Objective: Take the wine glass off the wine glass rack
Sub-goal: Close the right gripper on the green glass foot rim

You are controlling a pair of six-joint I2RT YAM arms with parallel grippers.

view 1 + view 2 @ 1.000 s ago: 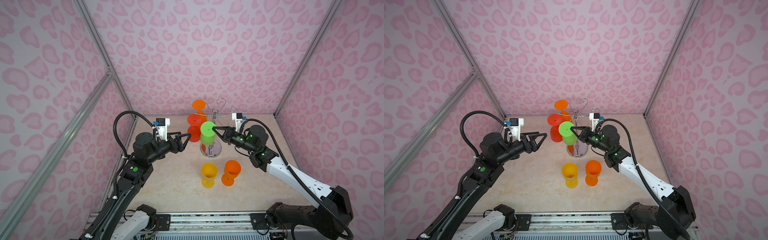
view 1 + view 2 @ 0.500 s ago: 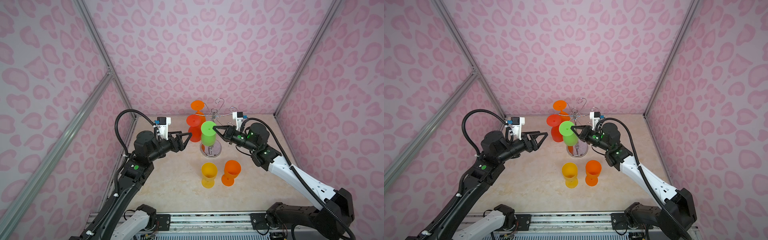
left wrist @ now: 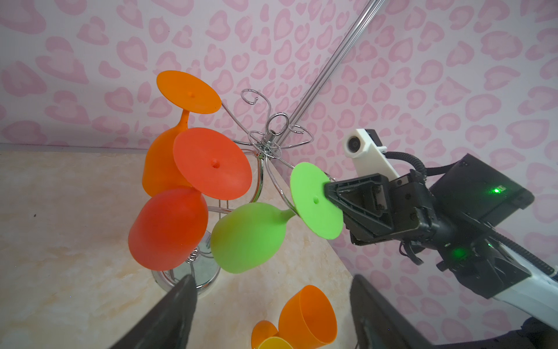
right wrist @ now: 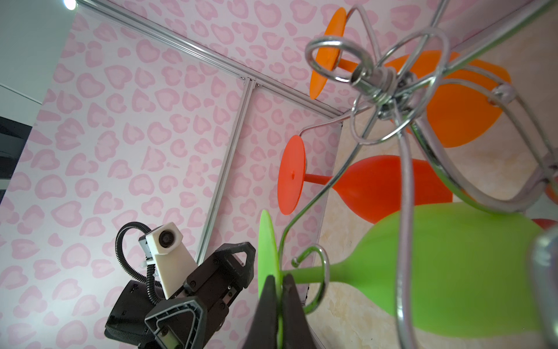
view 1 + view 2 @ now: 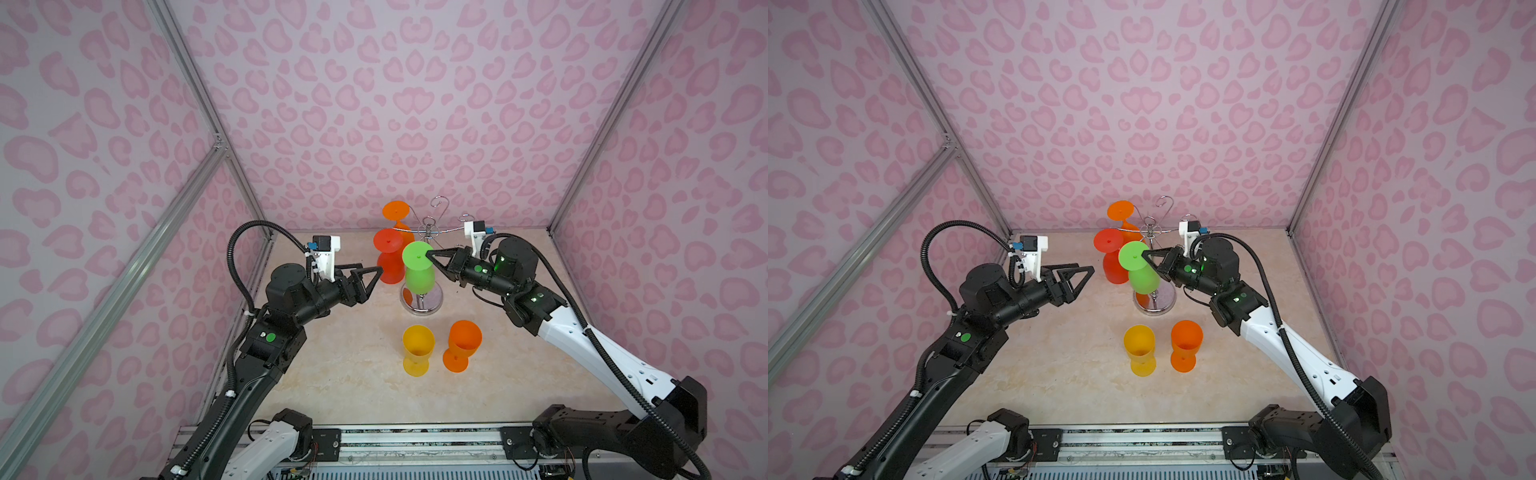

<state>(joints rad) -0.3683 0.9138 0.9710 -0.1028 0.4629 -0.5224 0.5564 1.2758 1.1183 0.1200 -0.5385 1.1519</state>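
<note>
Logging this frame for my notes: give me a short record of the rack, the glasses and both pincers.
rack: chrome wine glass rack, upright on table
hanging: green wine glass, red glass, hung orange glass
green stem: inside a hook curl
right pincer: shut on green wine glass's foot
left pincer: open, empty, beside rack
standing on table: yellow glass, standing orange glass

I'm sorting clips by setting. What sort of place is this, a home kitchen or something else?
Probably a robot test cell, not a home: pink patterned panels on an aluminium frame box in a tabletop, with two robot arms mounted on a rail at its front.
</note>
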